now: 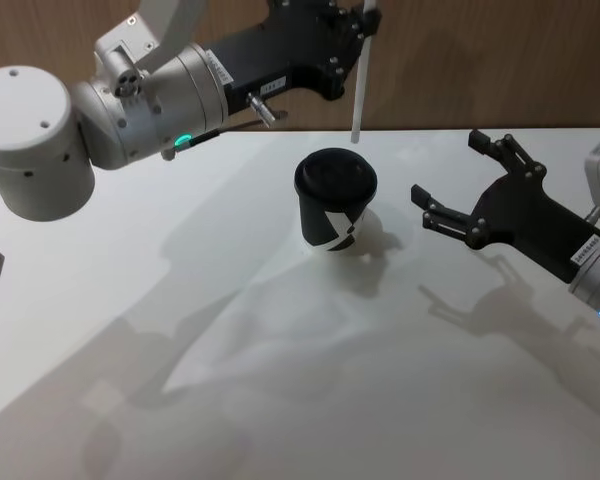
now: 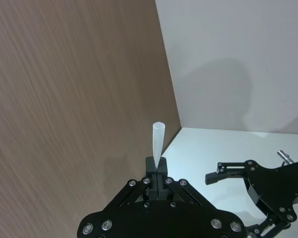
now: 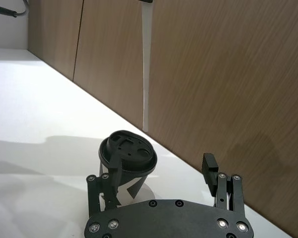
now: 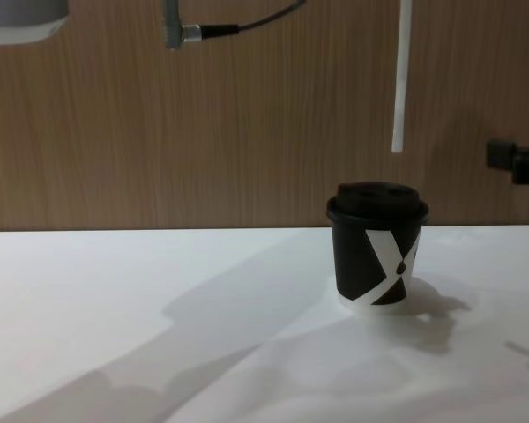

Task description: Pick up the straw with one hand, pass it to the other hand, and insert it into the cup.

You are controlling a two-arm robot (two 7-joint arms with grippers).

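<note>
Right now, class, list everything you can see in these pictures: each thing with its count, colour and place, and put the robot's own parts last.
Cup: one, black with a white X-like mark and a black domed lid, upright on the table.
Straw: one, white, hanging upright in the air above the cup, its lower end clear of the lid.
Table: one, white, under the cup.
Wall: brown wood panelling behind the table.
Left gripper: black, silver arm, raised above the table, shut on the straw.
Right gripper: black, open, right of the cup.
</note>
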